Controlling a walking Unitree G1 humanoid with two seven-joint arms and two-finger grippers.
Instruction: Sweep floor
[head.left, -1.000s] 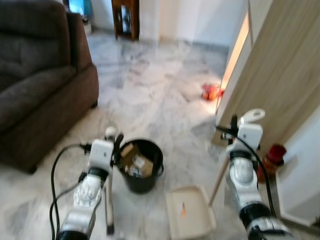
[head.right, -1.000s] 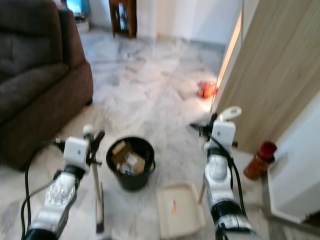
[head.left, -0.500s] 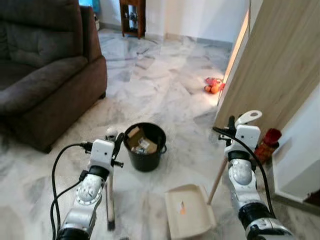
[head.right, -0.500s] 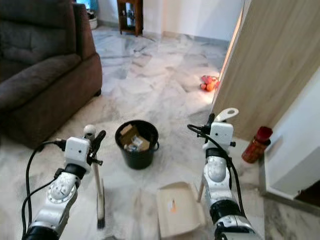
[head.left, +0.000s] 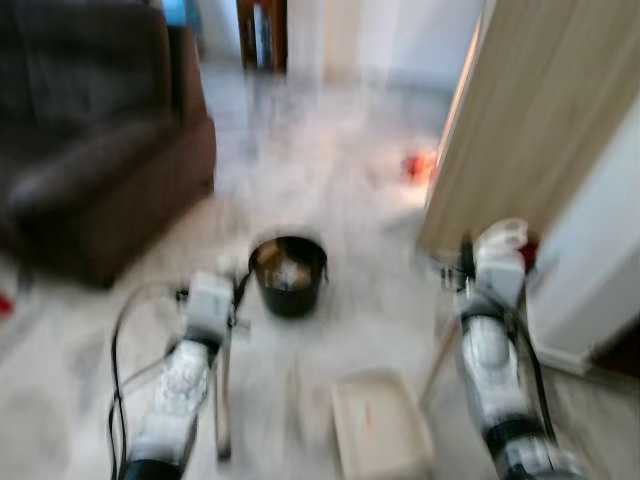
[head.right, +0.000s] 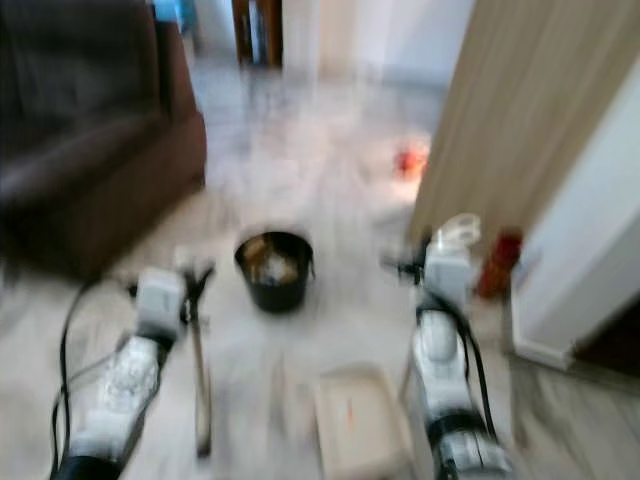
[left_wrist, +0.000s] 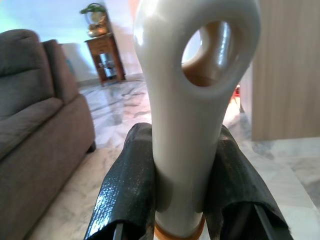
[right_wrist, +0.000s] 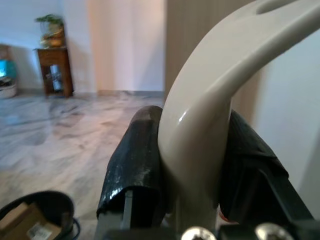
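Observation:
The head views are blurred. My left gripper (head.left: 236, 291) is shut on the cream top of the broom handle (left_wrist: 192, 100), its black fingers (left_wrist: 127, 190) pressed on both sides. The broom stick (head.left: 222, 390) runs down to the marble floor. My right gripper (head.right: 418, 265) is shut on the curved cream dustpan handle (right_wrist: 210, 100). The beige dustpan (head.left: 375, 425) lies on the floor between my arms, with a small orange scrap in it. A black bucket (head.left: 288, 275) holding cardboard scraps stands just beyond the left gripper.
A dark brown sofa (head.left: 90, 150) fills the left side. A tall wooden panel (head.left: 530, 110) and a white wall stand at the right, with a red bottle (head.right: 497, 265) at their foot. An orange toy (head.left: 418, 165) lies further off, and a wooden side table (head.left: 262, 30) stands at the back.
The whole picture has shifted and blurred, so the camera is moving. Both grippers keep the same hold on the broom and the dustpan handle.

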